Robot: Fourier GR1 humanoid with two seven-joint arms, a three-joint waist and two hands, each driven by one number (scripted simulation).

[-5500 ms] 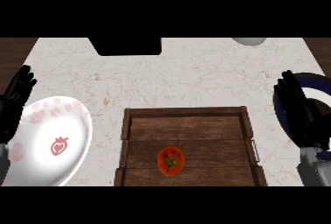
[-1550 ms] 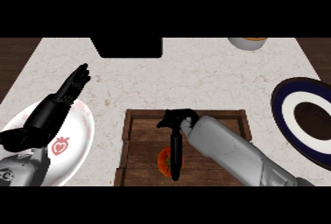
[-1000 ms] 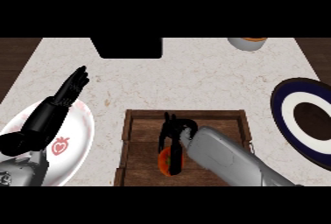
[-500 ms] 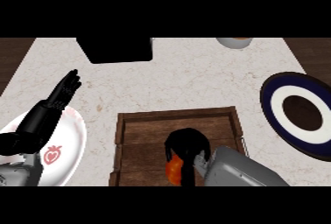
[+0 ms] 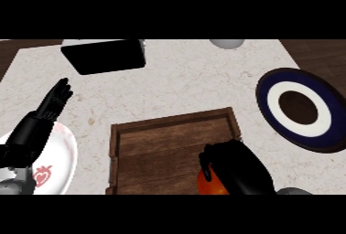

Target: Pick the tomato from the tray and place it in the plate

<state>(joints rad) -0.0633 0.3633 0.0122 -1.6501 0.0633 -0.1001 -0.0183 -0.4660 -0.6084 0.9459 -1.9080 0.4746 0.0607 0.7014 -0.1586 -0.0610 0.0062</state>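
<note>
The tomato (image 5: 207, 185) shows as an orange-red patch at the lower edge of the head view, mostly hidden under my right hand (image 5: 233, 167), whose fingers are curled round it over the wooden tray (image 5: 159, 141). A white plate with a red strawberry print (image 5: 57, 167) lies at the lower left. My left hand (image 5: 49, 107) rests over that plate's upper edge, fingers straight and pointing away, holding nothing.
A dark blue plate with a white ring and brown centre (image 5: 303, 109) lies at the right. A black box (image 5: 105, 55) stands at the back left, and a grey bowl (image 5: 226, 43) sits at the back edge. Marble counter lies between them.
My right hand has come down on the tomato and curled round it, then moved to the right with it. The view has tilted, so the tray and plates appear shifted. The left hand has moved inward over the white plate.
</note>
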